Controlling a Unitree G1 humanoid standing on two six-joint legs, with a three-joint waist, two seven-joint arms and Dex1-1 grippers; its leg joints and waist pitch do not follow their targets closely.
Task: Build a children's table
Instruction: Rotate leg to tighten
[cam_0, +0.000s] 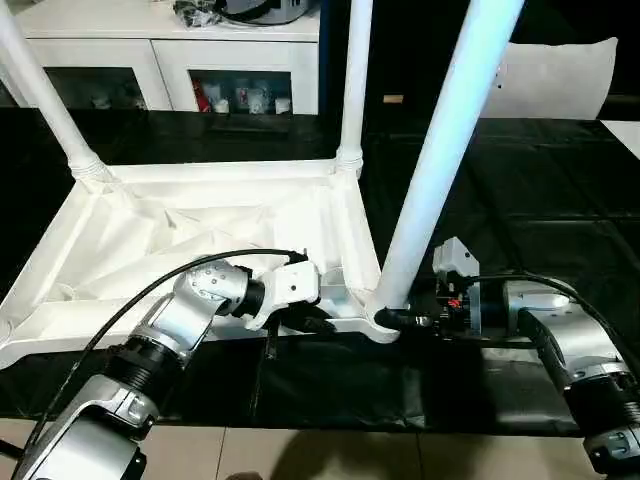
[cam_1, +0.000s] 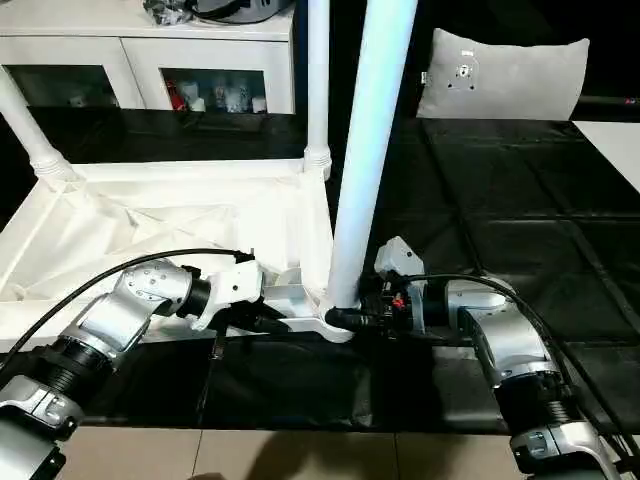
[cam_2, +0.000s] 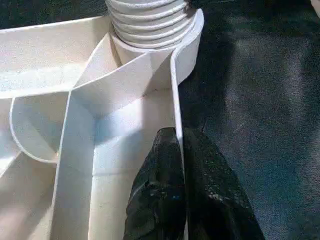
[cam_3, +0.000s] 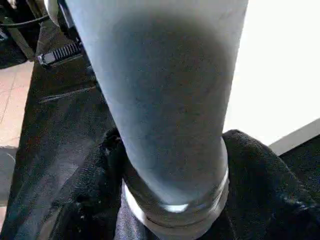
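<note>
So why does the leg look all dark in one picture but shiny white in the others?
Right wrist view: the leg shows its shaded side, grey against a bright white background. Left eye view: light from above hits it, so it glows pale, and the black cover has soft shiny streaks. Left wrist view: the ribs throw grey shadows inside the top.

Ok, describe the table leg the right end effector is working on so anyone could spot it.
On the black work table lies the upturned white top. Three legs stand in its sockets; yours is the leg at the near right corner, its base between the right end effector's fingers.
</note>
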